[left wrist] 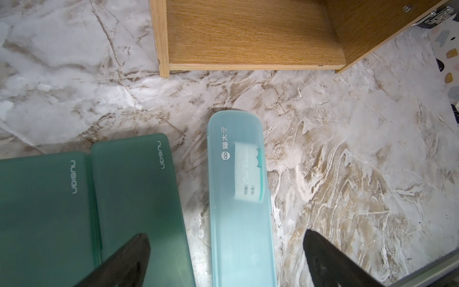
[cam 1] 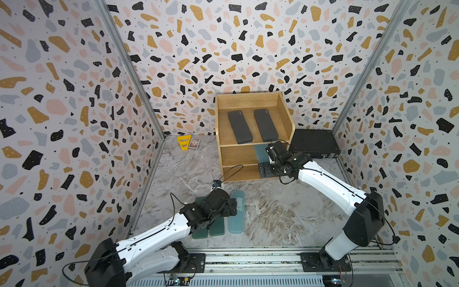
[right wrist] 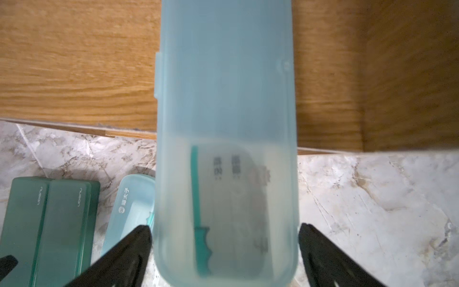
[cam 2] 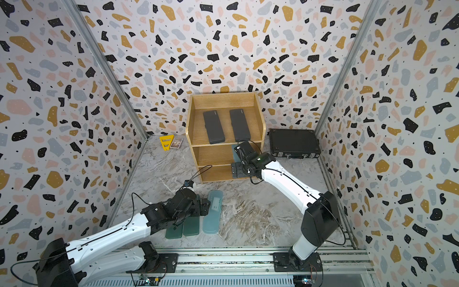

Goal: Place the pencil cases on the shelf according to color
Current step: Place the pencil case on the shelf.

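Shelf (cam 1: 236, 155): wooden, three tiers, at the back of the bench (cam 1: 285, 211), open front toward the arms.
Top tier: left grey case (cam 1: 240, 127) and right grey case (cam 1: 266, 125), flat, side by side, apart, long sides running front to back; same in both top views.
Middle tier: shelved blue case (right wrist: 226, 99) at the right-hand end, flat on the wood, near end sticking out past the front edge.
Bottom tier: right end hidden behind the right arm in both top views.
Right gripper (right wrist: 224, 231): at the front of the middle tier. Jaws spread wide, one on each side of the shelved blue case's near end, just beside its long edges, with a thin gap on each side, pinching nothing.
Left gripper (left wrist: 226, 238): low over the front of the bench. Jaws spread wide and pinching nothing, one over the right green case (left wrist: 139, 188), the other over bare bench, with the bench blue case (left wrist: 238, 198) between them. Height above the cases: cannot tell.
Bench blue case: flat on the bench, white label up, in front of the shelf and apart from it.
Green cases: left green case (left wrist: 44, 211) and right green case, flat on the bench with long edges touching, just left of the bench blue case across a narrow strip of bench; partly under the left arm in both top views.
Briefcase (cam 1: 314, 143): black, flat, just right of the shelf, near the back corner.
Yellow set square (cam 1: 183, 142) and card box (cam 1: 194, 143): touching, by the back wall, left of the shelf.
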